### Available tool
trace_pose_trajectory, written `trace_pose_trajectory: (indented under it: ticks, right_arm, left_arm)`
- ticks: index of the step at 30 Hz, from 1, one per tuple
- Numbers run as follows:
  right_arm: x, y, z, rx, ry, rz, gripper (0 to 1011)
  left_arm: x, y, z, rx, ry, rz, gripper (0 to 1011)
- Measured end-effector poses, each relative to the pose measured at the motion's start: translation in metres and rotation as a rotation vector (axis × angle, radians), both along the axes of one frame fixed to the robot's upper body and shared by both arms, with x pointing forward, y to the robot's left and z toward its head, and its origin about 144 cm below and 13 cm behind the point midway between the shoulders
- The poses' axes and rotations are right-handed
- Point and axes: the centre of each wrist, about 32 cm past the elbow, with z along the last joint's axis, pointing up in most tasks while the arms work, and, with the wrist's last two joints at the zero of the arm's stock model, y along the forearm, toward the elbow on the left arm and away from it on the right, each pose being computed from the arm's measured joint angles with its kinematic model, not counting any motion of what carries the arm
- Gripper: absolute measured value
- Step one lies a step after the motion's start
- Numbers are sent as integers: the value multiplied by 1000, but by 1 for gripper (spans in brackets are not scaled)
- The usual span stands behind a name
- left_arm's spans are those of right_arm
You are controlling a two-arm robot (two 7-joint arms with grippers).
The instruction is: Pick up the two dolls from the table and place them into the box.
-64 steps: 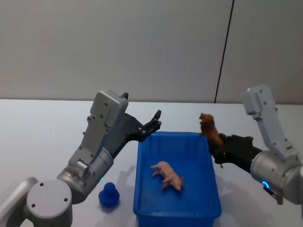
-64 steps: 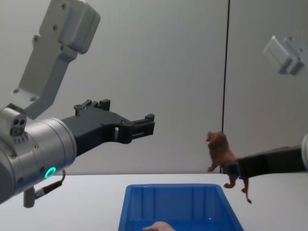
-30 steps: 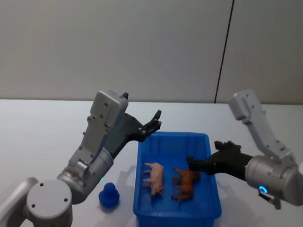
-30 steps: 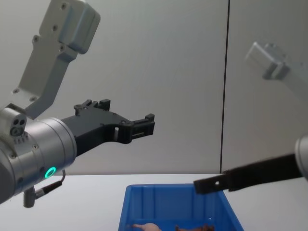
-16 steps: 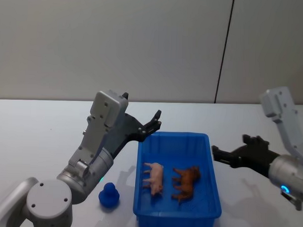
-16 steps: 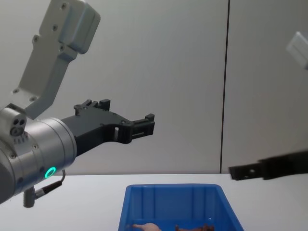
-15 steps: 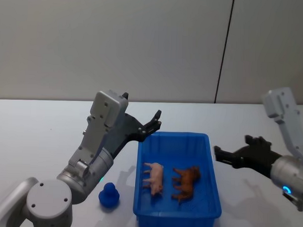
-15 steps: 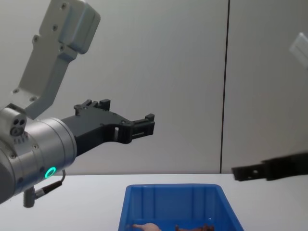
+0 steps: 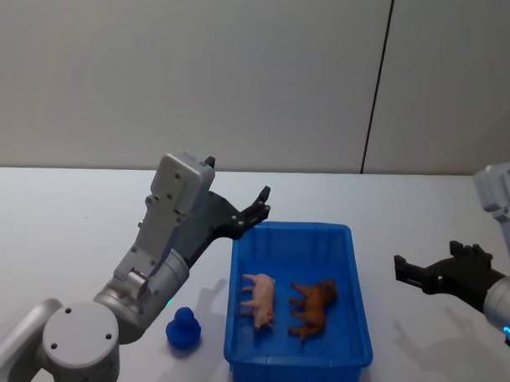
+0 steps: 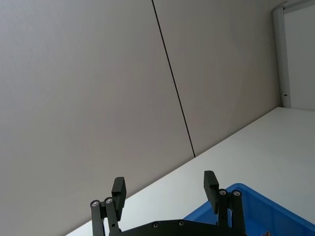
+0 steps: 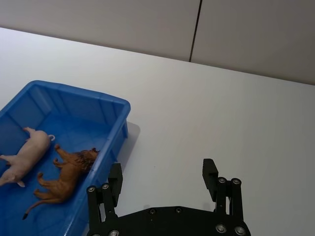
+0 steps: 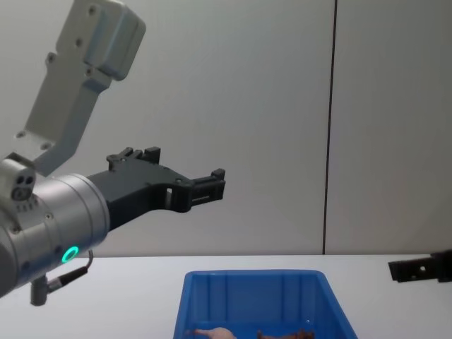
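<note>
From where I stand, the job looks finished. Both dolls are inside the blue box (image 9: 299,369), which sits on the white counter (image 9: 61,234) in front of the robot. The pale pink doll (image 9: 258,297) lies toward the robot's left half of the box floor, and the reddish-brown doll (image 9: 311,309) lies just beside it toward the right. They are close together, though I cannot tell whether they touch. Neither one leans on the rim or hangs over a wall.

The left gripper (image 9: 259,206) hovers in the air above the box's far left corner, its fingers spread wide with nothing between them. The right gripper (image 9: 400,271) is off to the right of the box, clear of its rim and over bare counter, also spread wide and empty.

No doll of the task is left on the counter. A small dark-blue toy (image 9: 183,329) stands on the counter just off the box's near left corner; it matches the box's colour and is neither of the two dolls, so I would leave it alone. I judge that nothing remains to pick or place, and at most the arms could be parked.
</note>
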Motion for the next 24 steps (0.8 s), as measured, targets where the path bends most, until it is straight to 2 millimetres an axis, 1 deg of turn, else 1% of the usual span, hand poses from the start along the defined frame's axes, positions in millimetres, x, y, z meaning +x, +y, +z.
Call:
trace_pose_trajectory:
  ticks: [10,16,24]
  right_arm:
    - [-3,-5,-2,-8,6,-28,1001]
    - [-4,-6,-3,-12,8,-37,1001]
    - [-5,-7,-3,-14,9,-44,1001]
  left_arm:
    - [-8,15,4,15,34,11,1001]
    - [-19,28,6,23,97,22,1001]
    - [-33,39,7,27,194,24,1001]
